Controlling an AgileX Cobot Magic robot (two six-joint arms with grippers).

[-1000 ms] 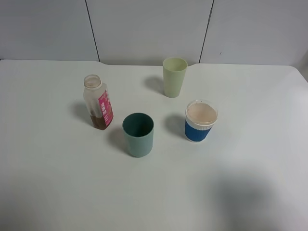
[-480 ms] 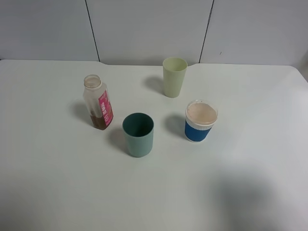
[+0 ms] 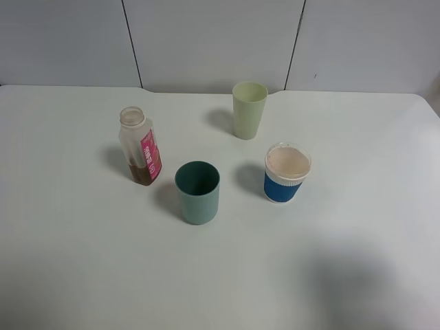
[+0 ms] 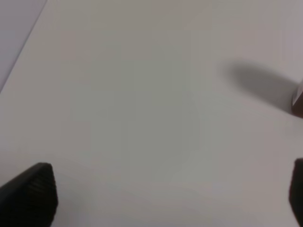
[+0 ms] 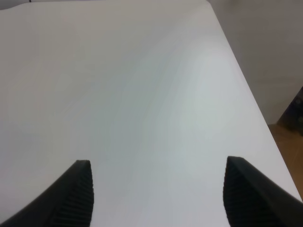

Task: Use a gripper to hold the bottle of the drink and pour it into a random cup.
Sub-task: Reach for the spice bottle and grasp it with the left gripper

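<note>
Fingertips are all I get of the left gripper: one black ribbed pad in its wrist view, the other cut off at the frame edge. They stand wide apart over the bare white table with nothing between them. At that view's edge is a blurred red-brown sliver, too little for me to identify. The right gripper shows two black ribbed tips, likewise spread and empty, near the table's corner.

From the high camera I count one small clear plastic bottle with a pink-red label, upright and uncapped, with a little brown drink at its bottom. Three cups stand around it. One short teal plastic cup is just beside the bottle and one taller pale green cup stands farther back. One blue-and-white paper cup has a pale top I cannot read as lid or contents.
</note>
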